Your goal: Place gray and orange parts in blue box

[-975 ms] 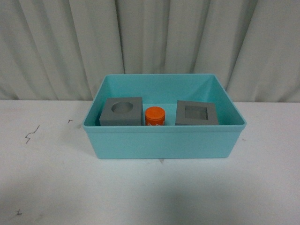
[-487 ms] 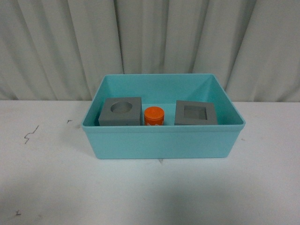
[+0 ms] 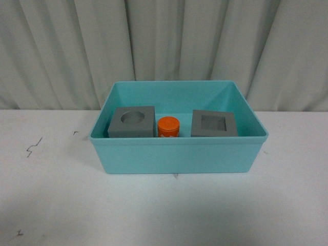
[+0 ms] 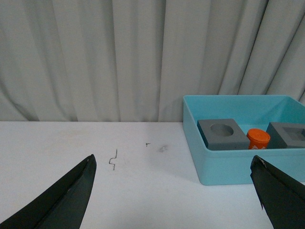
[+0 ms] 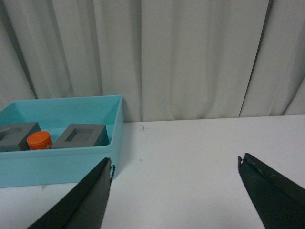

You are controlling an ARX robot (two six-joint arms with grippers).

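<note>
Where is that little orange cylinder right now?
In the front view, the orange cylinder stands inside the blue box, between the gray cube with the round recess and the one with the square recess.

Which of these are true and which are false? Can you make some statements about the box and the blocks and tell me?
1. The orange cylinder sits between the two gray cubes. True.
2. The cube with the round recess lies on the table outside the blue box. False: it is inside the box, on the left side in the front view.
3. Both grippers are open and hold nothing. True: the left gripper and the right gripper show fingers spread wide apart.
4. The cube with the square recess is stacked on the other cube. False: it sits apart, on the other side of the cylinder.
5. A curtain hangs behind the table. True.
</note>
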